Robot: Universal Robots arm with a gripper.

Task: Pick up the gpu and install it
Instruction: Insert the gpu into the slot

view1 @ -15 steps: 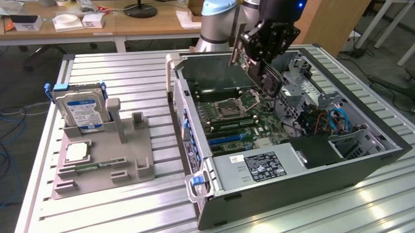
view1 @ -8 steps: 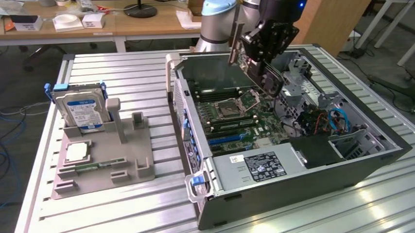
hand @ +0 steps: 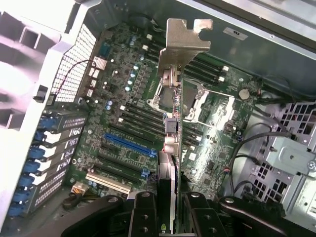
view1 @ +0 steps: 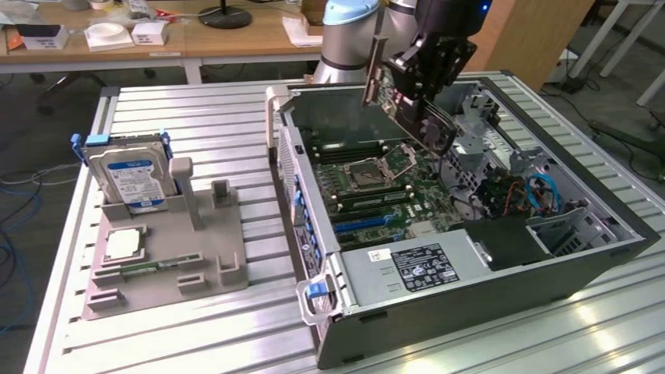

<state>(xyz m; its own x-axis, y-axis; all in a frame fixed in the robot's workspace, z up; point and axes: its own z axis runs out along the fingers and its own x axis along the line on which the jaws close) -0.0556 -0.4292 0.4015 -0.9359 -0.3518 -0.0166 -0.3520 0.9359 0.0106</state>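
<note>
The gripper (hand: 170, 211) is clamped on the gpu (hand: 183, 47), which hangs edge-on with its silver bracket leading, raised clear above the motherboard (hand: 123, 118) inside the open computer case (view1: 468, 308); the case lies on the slatted bench (view1: 187, 109); well apart, a hard drive (view1: 130, 179) stands in a grey holder (view1: 223, 273).

loc: lab | evid: alu bench (view1: 187, 117), open PC case (view1: 468, 312), bkgd desks (view1: 223, 40)
</note>
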